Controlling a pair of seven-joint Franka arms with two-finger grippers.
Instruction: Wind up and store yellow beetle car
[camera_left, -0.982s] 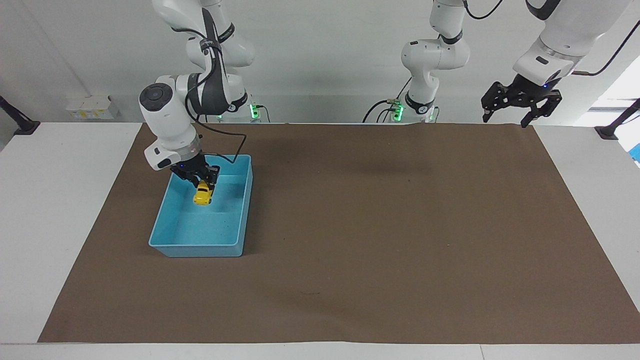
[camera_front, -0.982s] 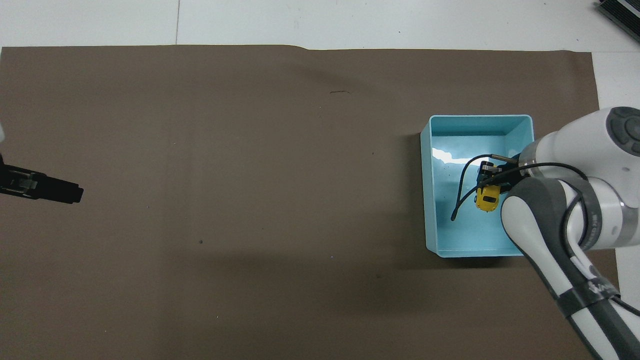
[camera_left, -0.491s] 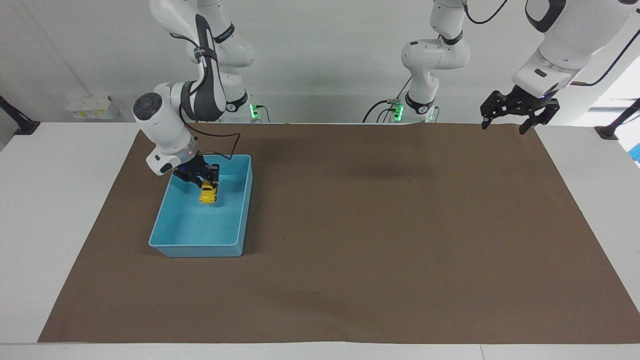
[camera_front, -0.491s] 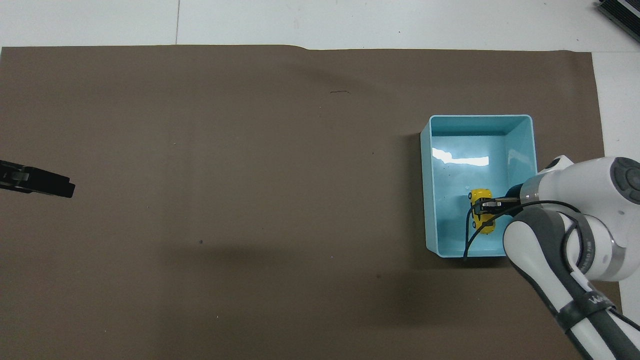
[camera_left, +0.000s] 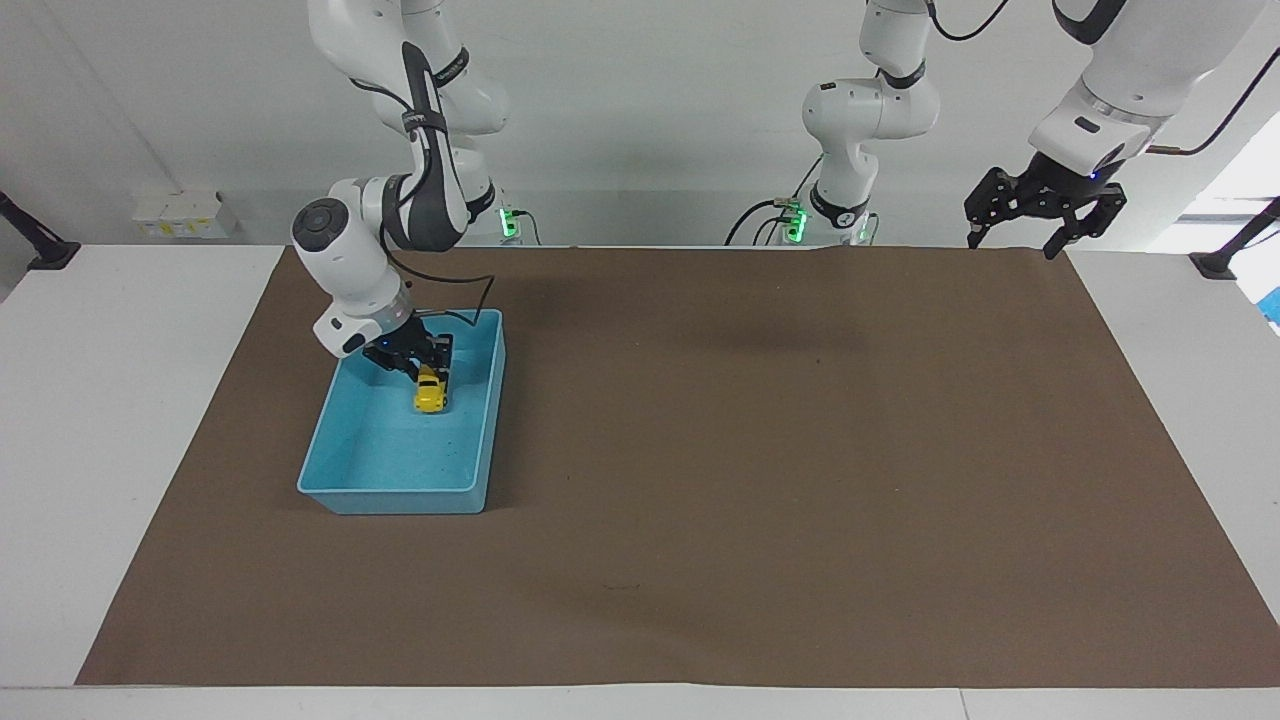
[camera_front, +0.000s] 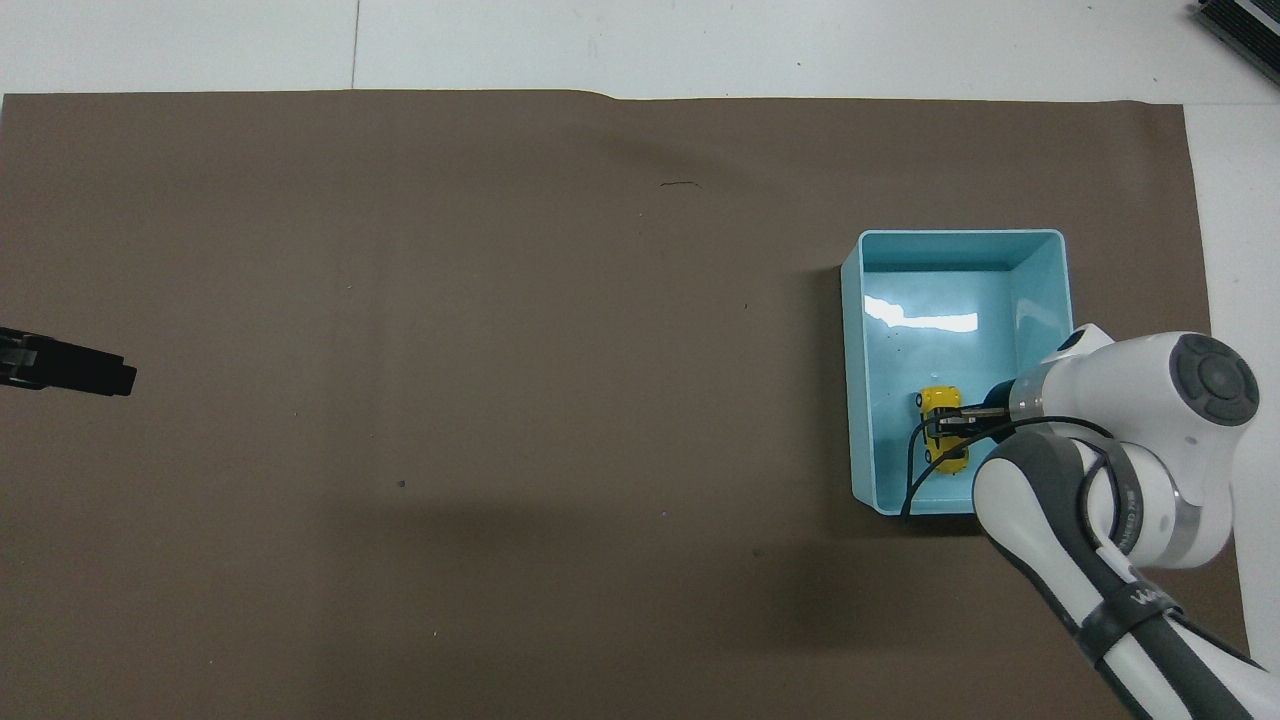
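Note:
The yellow beetle car (camera_left: 431, 394) is inside the light-blue bin (camera_left: 493, 410), low over or on its floor, in the half nearer to the robots. My right gripper (camera_left: 428, 373) reaches down into the bin and is shut on the car's body. In the overhead view the car (camera_front: 940, 402) shows partly under the right gripper (camera_front: 946, 424), inside the bin (camera_front: 853, 380). My left gripper (camera_left: 1040, 215) is open and empty. It hangs in the air over the mat toward the left arm's end and waits; its tip shows in the overhead view (camera_front: 75, 366).
A brown mat (camera_left: 750, 450) covers most of the white table (camera_left: 120, 420). The bin stands on it toward the right arm's end. A cable loops from the right wrist over the bin's rim.
My right gripper has carried the car from the bin's middle toward the bin's end nearer to the robots and lower. The left gripper has drifted slightly.

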